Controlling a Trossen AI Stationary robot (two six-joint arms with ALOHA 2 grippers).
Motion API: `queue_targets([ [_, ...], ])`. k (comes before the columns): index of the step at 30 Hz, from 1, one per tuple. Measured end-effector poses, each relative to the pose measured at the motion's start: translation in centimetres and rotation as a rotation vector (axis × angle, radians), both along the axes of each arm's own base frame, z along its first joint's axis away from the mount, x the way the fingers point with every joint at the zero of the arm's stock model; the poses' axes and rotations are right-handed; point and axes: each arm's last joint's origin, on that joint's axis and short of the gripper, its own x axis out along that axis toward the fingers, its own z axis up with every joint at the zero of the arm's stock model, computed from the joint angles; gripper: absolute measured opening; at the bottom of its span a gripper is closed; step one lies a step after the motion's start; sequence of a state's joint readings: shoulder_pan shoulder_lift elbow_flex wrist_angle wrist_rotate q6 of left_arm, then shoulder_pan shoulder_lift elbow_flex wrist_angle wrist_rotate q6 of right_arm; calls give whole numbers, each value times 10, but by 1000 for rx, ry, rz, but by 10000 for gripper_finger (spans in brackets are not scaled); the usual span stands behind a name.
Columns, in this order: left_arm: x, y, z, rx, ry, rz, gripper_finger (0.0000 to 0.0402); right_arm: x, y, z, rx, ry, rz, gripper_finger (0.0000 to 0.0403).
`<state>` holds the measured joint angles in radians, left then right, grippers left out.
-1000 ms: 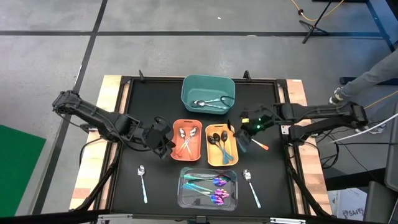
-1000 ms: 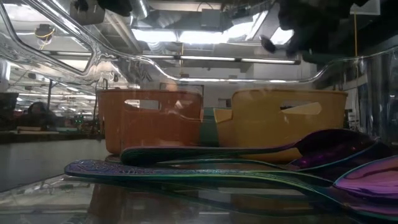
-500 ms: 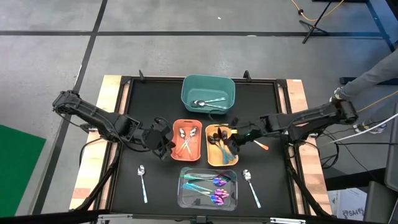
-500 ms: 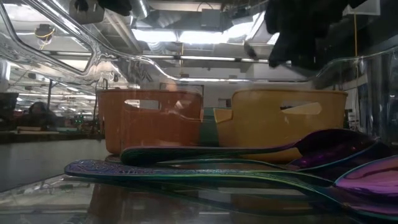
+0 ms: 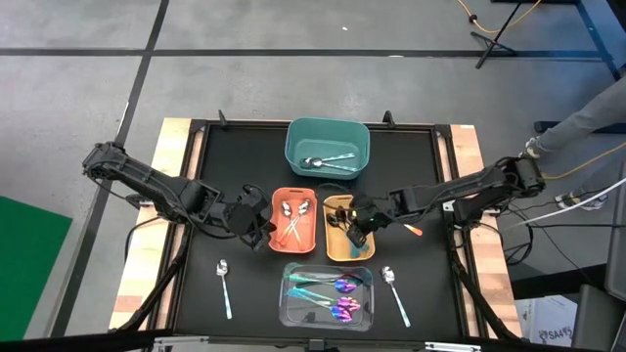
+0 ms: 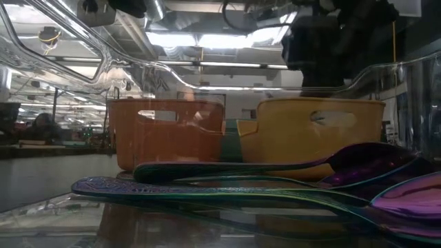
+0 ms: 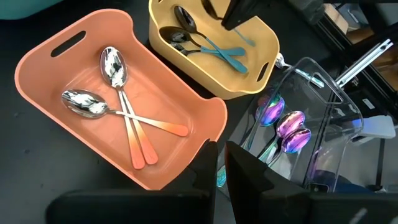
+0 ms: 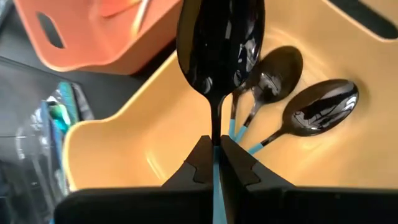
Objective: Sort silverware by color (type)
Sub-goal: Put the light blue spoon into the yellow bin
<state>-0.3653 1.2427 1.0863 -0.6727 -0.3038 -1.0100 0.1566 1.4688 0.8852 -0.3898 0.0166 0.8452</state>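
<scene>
My right gripper (image 5: 358, 223) hangs over the yellow bin (image 5: 335, 252), shut on a black-headed spoon (image 8: 219, 37) with a teal handle. Three more black-headed spoons (image 8: 292, 93) lie on that bin's floor. My left gripper (image 5: 257, 225) waits by the orange bin's (image 5: 279, 231) left side, fingers (image 7: 209, 167) shut on nothing. Three silver spoons with orange handles (image 7: 124, 118) lie crossed in the orange bin. Iridescent spoons (image 5: 333, 298) lie in the clear bin, silver ones (image 5: 328, 161) in the teal bin. My right gripper pinches the spoon's thin neck (image 8: 216, 135), just behind the black bowl, between its two fingers. The fingers slant down from the table's right and lie along the spoon, whose teal handle (image 8: 216, 171) runs back between them. The bowl sticks out past the fingertips, clear above the yellow bin's floor.
Two silver spoons lie loose on the black mat, one near-left (image 5: 224, 284) and one near-right (image 5: 394, 291). An orange-handled utensil (image 5: 412, 230) lies right of the yellow bin. The four bins crowd the table's middle. A person's leg (image 5: 587, 117) shows at the far right.
My right gripper has moved toward the table's left edge and down, from beside the yellow bin's right side to over the bin, tipping further downward. Its fingers stayed shut.
</scene>
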Motion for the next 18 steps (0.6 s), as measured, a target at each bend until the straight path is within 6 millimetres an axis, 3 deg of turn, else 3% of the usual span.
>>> queue_targets([
  [18,0,0,0,1,1,-1,25,12,2,-22,-10,42,6,5],
])
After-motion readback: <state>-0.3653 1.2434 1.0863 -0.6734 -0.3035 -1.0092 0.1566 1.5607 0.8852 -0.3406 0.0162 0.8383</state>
